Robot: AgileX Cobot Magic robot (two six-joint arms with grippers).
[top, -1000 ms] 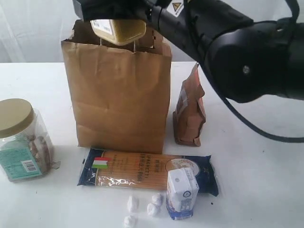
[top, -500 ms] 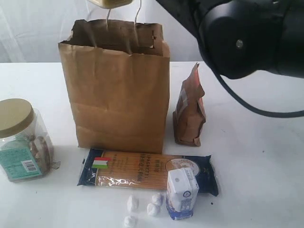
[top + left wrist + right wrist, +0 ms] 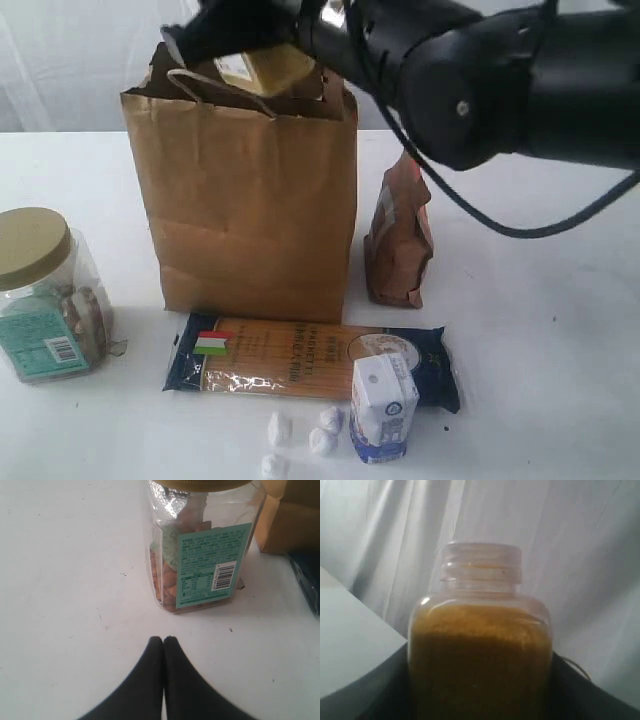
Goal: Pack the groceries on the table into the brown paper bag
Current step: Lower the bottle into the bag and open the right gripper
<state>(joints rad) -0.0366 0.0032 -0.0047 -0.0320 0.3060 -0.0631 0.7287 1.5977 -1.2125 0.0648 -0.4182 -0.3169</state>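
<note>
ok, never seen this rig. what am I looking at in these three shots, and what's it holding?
It is a two-armed robot at a white table. The wide picture comes from a camera off the arms; the other two come from a camera on each wrist. The right gripper holds a bottle of yellow grains at the open top of the brown paper bag; its wrist camera shows that bottle close up. The left gripper is shut and empty, facing the gold-lidded jar. Also on the table: a brown pouch beside the bag, and in front of the bag a spaghetti packet and a small carton.
</note>
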